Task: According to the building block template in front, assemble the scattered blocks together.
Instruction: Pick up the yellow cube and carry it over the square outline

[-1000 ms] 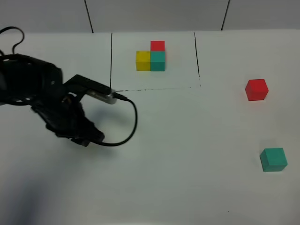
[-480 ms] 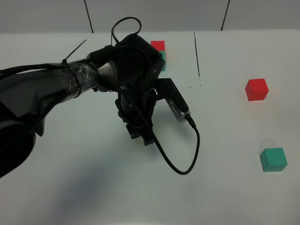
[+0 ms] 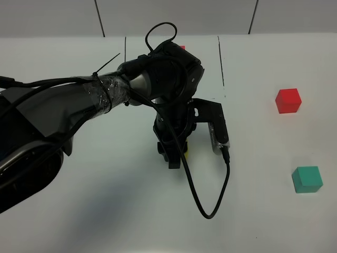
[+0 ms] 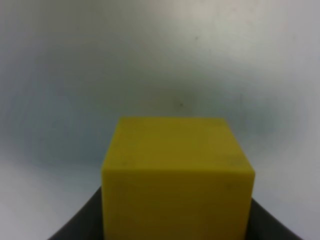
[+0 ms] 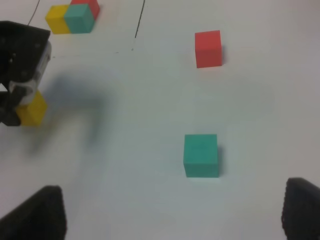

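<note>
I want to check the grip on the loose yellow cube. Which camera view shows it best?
The left wrist view: the yellow cube is large there, clamped in the left gripper. The exterior high view shows only a sliver under the arm; the right wrist view shows it small.

The high camera looks steeply down on the table from its near side, taking in most of it. The left wrist camera sits close against the yellow cube, which fills much of its view. The right wrist camera looks obliquely from farther off, sharing the red cube and teal cube with the high view.
</note>
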